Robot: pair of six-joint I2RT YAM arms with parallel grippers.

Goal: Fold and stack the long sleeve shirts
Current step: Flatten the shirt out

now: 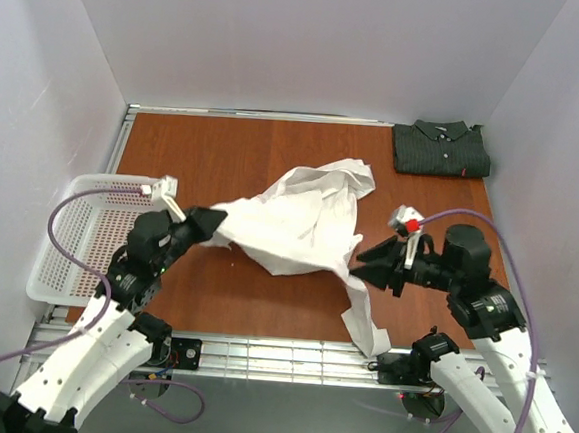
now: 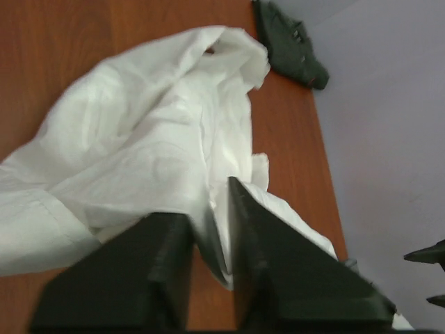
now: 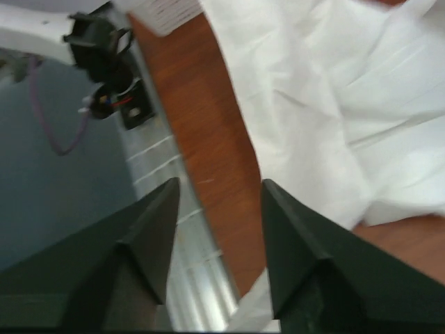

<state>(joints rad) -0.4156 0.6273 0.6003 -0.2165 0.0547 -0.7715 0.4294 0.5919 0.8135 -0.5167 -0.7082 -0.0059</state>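
The left gripper (image 1: 212,222) is clamped on the left edge of the white shirt (image 1: 304,223), which is bunched up mid table (image 1: 224,161), one sleeve trailed to the near edge. The right gripper (image 1: 363,262) is spread apart just right of it, nothing pinched. The dark shirt (image 1: 441,148) is seen folded in the far right corner.

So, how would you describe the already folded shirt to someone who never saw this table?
Look at the brown table, at its far right corner. The dark shirt lies there, folded into a neat rectangle. It alone is dark and flat; the white shirt is crumpled mid-table.
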